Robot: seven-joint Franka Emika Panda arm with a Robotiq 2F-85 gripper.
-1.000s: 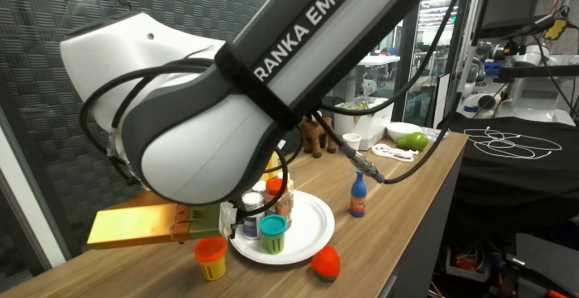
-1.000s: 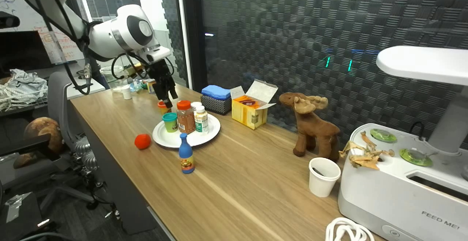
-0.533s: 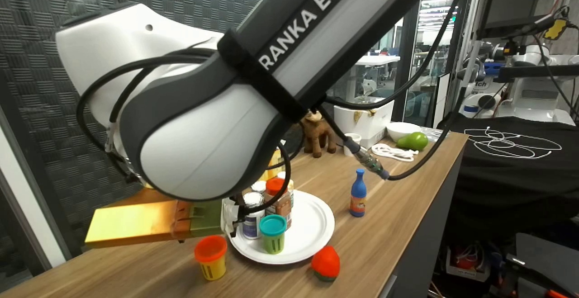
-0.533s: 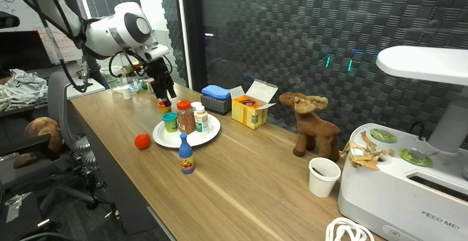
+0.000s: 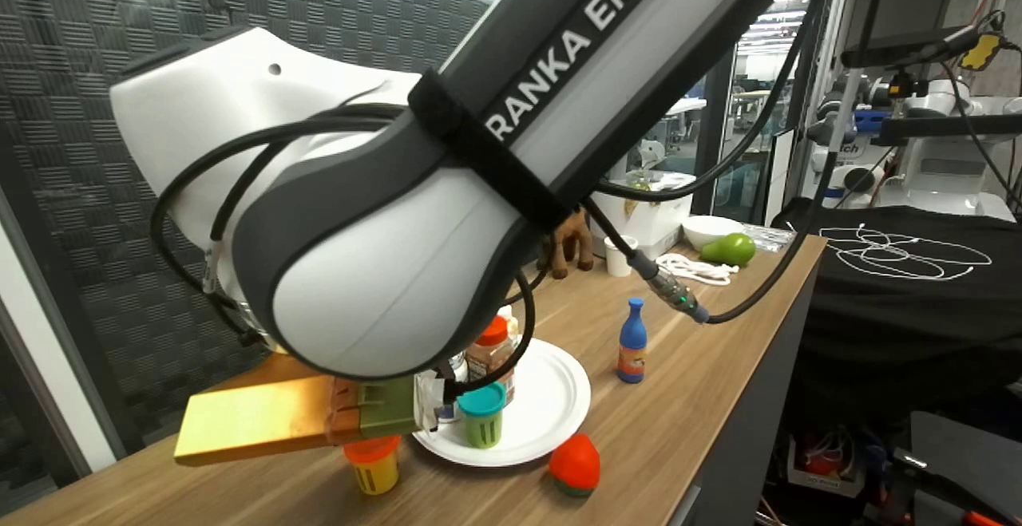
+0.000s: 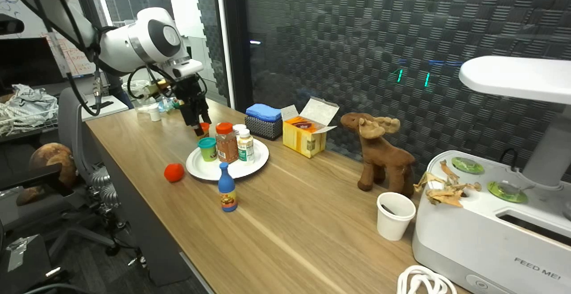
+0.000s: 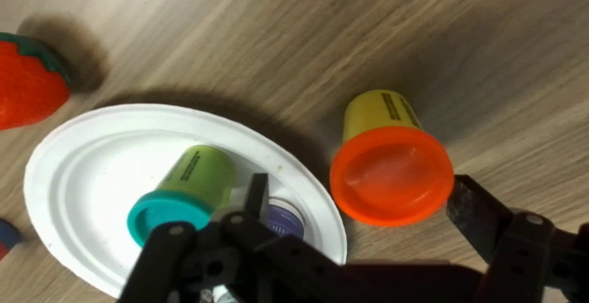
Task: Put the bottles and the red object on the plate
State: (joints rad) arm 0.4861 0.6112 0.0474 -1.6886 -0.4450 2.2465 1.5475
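Wrist view, strawberry (image 7: 28, 84) cropped, jar (image 7: 286, 220) partly hidden

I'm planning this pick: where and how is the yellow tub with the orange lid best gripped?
Probably across opposite sides of the orange lid, coming from above. The yellow tub stands upright on the wooden table with its round lid uppermost, apart from the plate, so the fingers should fit either side. The gap toward the plate looks narrow, so lower them carefully.
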